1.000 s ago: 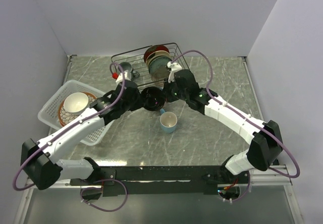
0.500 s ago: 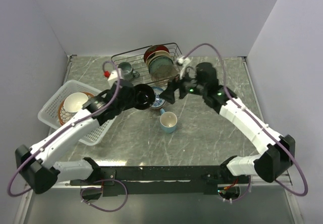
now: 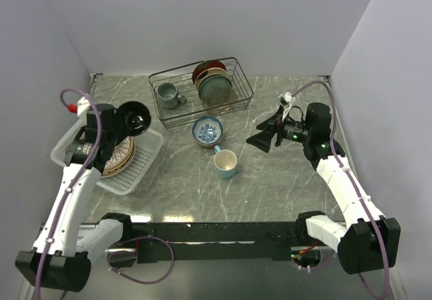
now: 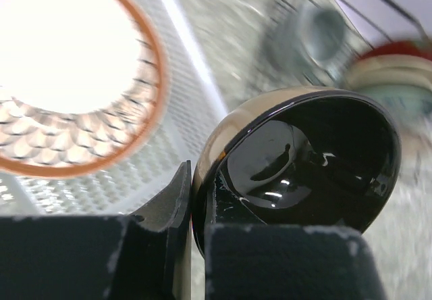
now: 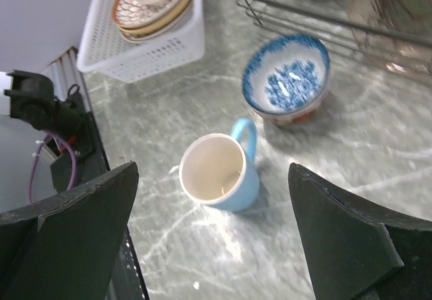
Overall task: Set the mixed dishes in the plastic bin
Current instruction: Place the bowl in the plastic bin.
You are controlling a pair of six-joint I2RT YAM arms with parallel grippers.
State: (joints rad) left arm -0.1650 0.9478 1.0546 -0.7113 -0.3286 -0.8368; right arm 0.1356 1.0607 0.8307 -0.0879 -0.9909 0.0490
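Since a second ago the left gripper (image 4: 197,213) has carried the black bowl (image 3: 133,118) from mid-table to above the plastic bin (image 3: 140,168) at the left, and the right gripper (image 3: 260,140) has drawn back to the right. The left gripper pinches the bowl's rim, with the bowl held roughly upright over the bin's back right edge. The right gripper stands spread wide with nothing in it, right of the blue-patterned bowl (image 3: 208,130) and the light blue mug (image 3: 225,163), which both rest on the table (image 3: 270,185)

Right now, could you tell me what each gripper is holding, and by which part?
Left gripper: the black bowl, pinched at its rim. Right gripper: open, empty.
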